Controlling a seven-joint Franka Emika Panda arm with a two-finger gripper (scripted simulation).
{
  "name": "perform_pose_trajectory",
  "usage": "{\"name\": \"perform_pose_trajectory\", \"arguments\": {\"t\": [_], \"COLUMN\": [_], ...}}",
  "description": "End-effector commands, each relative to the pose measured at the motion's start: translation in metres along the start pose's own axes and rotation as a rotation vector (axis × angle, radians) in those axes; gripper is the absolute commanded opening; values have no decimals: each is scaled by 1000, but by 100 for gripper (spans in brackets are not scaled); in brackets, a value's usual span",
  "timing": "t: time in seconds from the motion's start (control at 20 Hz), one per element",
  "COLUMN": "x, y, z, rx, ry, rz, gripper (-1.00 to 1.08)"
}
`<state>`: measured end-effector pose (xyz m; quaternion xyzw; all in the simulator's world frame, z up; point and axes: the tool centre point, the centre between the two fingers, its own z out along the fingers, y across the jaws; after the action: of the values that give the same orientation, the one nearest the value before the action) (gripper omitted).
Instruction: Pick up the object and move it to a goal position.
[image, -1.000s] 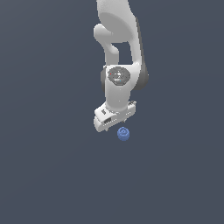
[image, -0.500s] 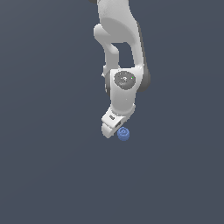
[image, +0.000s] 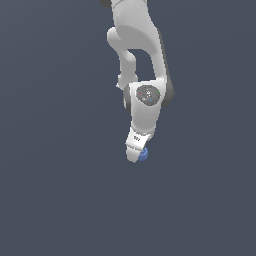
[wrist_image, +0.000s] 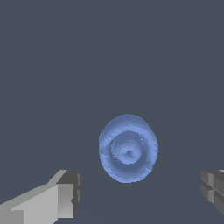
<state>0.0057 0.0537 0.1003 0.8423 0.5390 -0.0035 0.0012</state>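
Observation:
The object (wrist_image: 128, 148) is a small blue rounded lump with a raised centre, lying on the flat grey floor. In the exterior view a good half of the object (image: 144, 154) shows past the white hand. My gripper (wrist_image: 140, 192) is open, its two fingertips (wrist_image: 65, 192) spread wide to either side of the lump and not touching it. Seen from the exterior view, the gripper (image: 135, 154) hangs low just over the object, turned edge-on.
The white arm (image: 135, 45) comes down from the exterior view's top. A plain dark grey floor (image: 60, 190) surrounds the object on all sides.
The hand has turned about its vertical axis from broadside to edge-on and dropped lower, now covering only the left part of the blue object in the exterior view. The object has not moved.

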Motion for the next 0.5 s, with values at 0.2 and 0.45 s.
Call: {"name": "perform_pose_trajectory", "arguments": {"t": [0.2,0.45], "x": [7,9], "y": [-3,-3], "z": [4,5], "rx": [-2,-2], "ry": [5,7], "rz": [-112,-148], "gripper": [100,100]}}
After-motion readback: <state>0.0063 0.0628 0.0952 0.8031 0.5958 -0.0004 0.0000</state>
